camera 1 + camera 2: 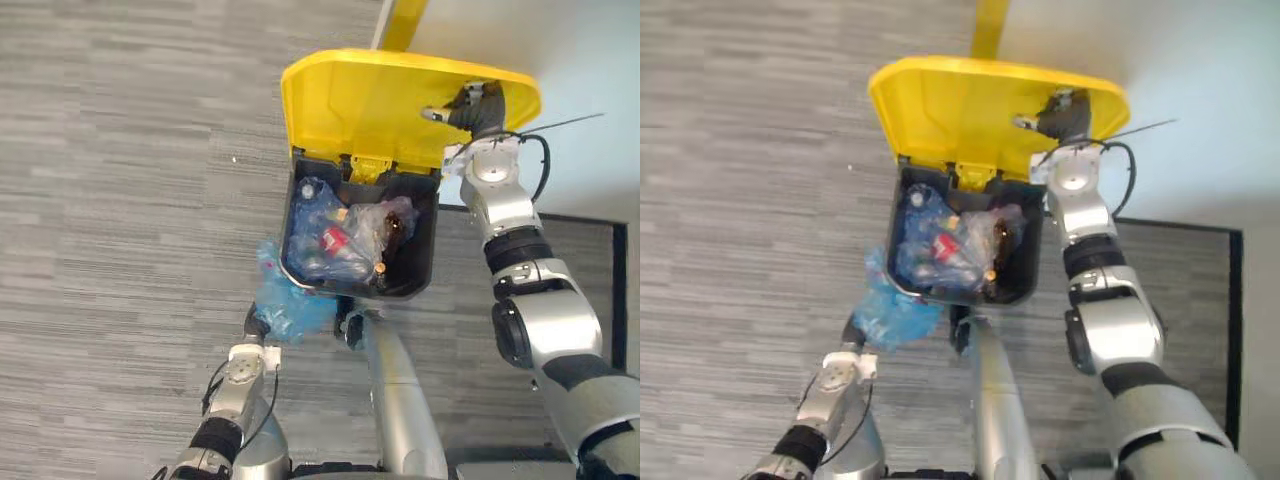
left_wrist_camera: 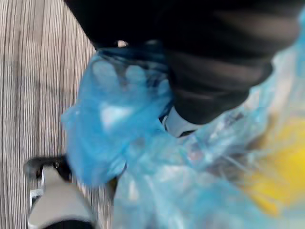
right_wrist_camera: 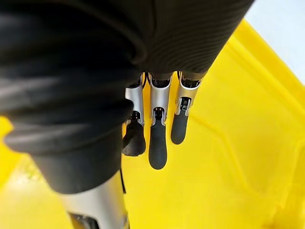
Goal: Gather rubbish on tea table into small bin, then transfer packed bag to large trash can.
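Two hands: right hand (image 3: 157,138), straight-fingered, props yellow lid (image 1: 370,100); left hand (image 1: 255,322) (grip: cannot tell) meets blue bag (image 1: 290,305) at the near-left rim of trash can (image 1: 428,262).

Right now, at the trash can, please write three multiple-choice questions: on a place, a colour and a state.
1. Where is the right hand? A on the lid; B on the floor; C on a table.
2. What colour is the bag at the left hand? A red; B blue; C green.
3. How is the trash can? A shut; B open; C tipped over.
Answers: 1 A, its straight fingers touch the yellow lid; 2 B, blue plastic shows by the rim; 3 B, the lid stands up over the rubbish.
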Robot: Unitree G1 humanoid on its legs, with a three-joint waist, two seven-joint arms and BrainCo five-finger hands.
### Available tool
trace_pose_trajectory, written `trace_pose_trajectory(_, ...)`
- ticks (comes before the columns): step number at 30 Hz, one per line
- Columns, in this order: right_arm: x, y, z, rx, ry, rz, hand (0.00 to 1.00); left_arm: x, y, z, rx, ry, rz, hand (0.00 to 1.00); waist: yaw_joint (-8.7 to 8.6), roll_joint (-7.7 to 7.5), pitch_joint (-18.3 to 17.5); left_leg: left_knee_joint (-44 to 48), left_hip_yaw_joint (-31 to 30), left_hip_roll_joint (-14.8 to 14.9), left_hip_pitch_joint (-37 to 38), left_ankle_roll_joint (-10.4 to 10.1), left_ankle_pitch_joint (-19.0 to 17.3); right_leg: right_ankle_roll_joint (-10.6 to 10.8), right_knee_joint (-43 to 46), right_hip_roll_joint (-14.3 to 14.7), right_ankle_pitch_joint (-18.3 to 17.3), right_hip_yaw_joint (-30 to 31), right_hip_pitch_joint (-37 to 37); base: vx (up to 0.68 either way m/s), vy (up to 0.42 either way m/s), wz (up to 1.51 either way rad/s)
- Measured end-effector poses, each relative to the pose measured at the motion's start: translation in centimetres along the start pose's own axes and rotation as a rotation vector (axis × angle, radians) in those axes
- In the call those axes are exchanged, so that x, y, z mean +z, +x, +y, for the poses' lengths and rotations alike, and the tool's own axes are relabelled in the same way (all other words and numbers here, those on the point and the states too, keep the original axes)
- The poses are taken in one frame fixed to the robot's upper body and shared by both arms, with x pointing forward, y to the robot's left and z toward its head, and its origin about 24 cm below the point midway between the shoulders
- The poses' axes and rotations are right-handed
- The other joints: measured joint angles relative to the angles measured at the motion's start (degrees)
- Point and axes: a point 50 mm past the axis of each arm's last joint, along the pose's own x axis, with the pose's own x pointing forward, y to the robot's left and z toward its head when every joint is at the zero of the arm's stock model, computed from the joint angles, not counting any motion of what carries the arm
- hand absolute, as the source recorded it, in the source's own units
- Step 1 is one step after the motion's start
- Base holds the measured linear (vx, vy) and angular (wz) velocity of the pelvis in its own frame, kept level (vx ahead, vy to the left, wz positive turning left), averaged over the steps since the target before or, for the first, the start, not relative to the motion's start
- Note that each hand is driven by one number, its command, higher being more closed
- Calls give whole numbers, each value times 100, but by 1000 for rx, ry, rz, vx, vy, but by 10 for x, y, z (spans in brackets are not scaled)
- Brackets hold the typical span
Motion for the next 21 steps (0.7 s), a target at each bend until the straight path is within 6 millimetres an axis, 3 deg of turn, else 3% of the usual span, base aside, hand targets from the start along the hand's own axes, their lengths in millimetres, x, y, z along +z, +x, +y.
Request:
trace_pose_trajectory(3,0,0,-1,1,15,8,0,16,1,-2,-23,-19,-70,100,-110,46,1,14,-36,-101,-4,5,69,0,-300,-96,141,7,212,-60,110,10)
trace_pose_trajectory(11,0,2,-9,-14,-3,10,0,42,0,-3,-56,-61,-177,100,-113,184,-52,1,-113,-249,-208,3,255,56,-853,-185,549,10,348,-48,75,5)
trace_pose_trajectory(19,-5,1,-8,10,-35,33,0,113,-18,-29,-243,-203,-485,100,-137,313,-123,-150,-185,-350,-146,7,408,107,-1213,-279,756,-16,592,-27,33,6)
trace_pose_trajectory(21,-12,-1,-7,25,-55,53,0,123,-23,-34,-281,-206,-527,100,-138,336,-137,-155,-188,-355,-92,8,413,108,-1256,-280,776,-17,679,-17,14,1)
